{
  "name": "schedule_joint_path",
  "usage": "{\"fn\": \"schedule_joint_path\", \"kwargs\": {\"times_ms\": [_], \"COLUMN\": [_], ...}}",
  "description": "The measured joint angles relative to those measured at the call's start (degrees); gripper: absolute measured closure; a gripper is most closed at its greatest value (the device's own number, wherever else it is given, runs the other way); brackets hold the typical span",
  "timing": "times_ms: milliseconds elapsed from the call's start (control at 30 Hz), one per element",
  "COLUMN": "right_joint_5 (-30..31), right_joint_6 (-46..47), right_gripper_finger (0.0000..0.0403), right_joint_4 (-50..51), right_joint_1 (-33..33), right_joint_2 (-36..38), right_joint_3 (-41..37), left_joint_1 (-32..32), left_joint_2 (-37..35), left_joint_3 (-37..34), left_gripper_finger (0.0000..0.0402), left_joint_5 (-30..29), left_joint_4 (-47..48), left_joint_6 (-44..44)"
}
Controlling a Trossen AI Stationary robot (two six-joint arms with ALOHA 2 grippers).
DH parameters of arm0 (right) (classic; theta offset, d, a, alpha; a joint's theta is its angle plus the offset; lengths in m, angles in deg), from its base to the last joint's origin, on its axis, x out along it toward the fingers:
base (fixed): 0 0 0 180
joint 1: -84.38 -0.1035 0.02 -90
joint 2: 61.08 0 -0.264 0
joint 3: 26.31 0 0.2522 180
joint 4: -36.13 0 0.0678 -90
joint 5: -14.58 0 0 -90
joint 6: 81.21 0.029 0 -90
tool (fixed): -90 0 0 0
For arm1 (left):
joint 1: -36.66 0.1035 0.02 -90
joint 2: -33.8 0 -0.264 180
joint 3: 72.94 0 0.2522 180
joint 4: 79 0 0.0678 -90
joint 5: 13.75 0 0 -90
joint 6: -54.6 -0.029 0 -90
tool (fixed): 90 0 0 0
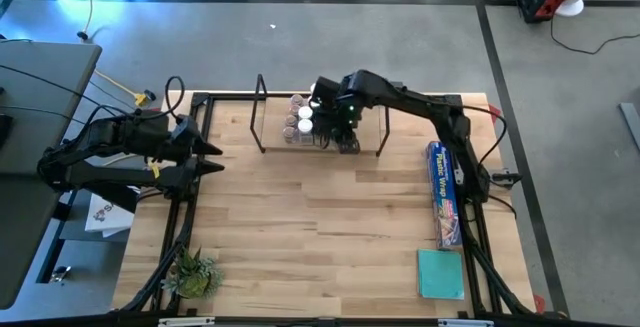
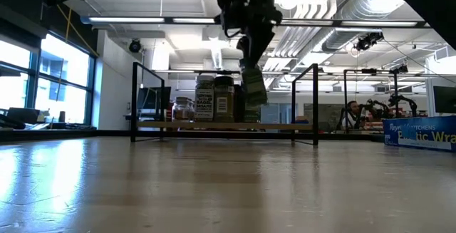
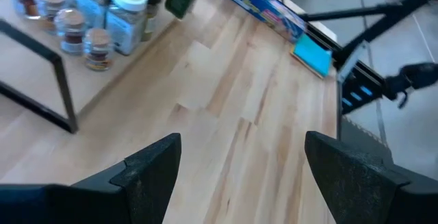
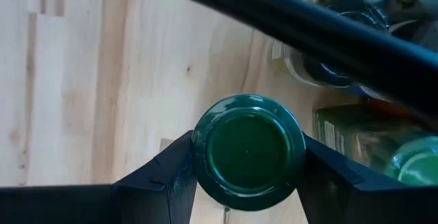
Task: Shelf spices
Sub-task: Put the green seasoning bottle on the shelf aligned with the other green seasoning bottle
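Light blond wood surface (image 1: 330,217), striped with darker plank seams. Thin black wire on the shelf (image 1: 262,117), pale wooden board beneath. Dark green lid on the jar (image 4: 248,152) between black fingers (image 4: 161,179) of the right end effector (image 4: 248,176). White caps and black caps on the spice jars (image 3: 102,15), brown and reddish contents inside. Royal blue plastic wrap box (image 1: 444,192) with white lettering. Flat teal square (image 1: 441,273). Green potted plant (image 1: 192,273). Black left end effector (image 3: 243,172).
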Motion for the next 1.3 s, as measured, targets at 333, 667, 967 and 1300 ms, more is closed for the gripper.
{"fn": "schedule_joint_path", "kwargs": {"times_ms": [333, 667, 967, 1300], "right_joint_5": [-0.2, -1.0, -0.5, 4.5], "right_joint_6": [-0.8, 0.8, 2.7, 2.6], "right_gripper_finger": [0.0214, 0.0214, 0.0185, 0.0176], "right_joint_4": [-14.9, -27.0, -30.4, -31.9], "right_joint_1": [1.1, 4.0, 4.1, 4.1], "right_joint_2": [8.7, 15.0, 15.2, 15.0], "right_joint_3": [-18.4, -30.5, -33.1, -33.2], "left_joint_1": [0.0, 0.0, 0.0, 0.0], "left_joint_2": [0.0, 0.0, 0.0, 0.0], "left_joint_3": [0.0, 0.0, 0.0, 0.0], "left_gripper_finger": [0.0095, 0.0095, 0.0095, 0.0095], "left_joint_5": [-4.1, -5.8, -6.3, -6.4], "left_joint_4": [-0.2, -1.0, -2.4, -2.3], "left_joint_6": [1.5, 1.8, 2.3, 3.3]}}
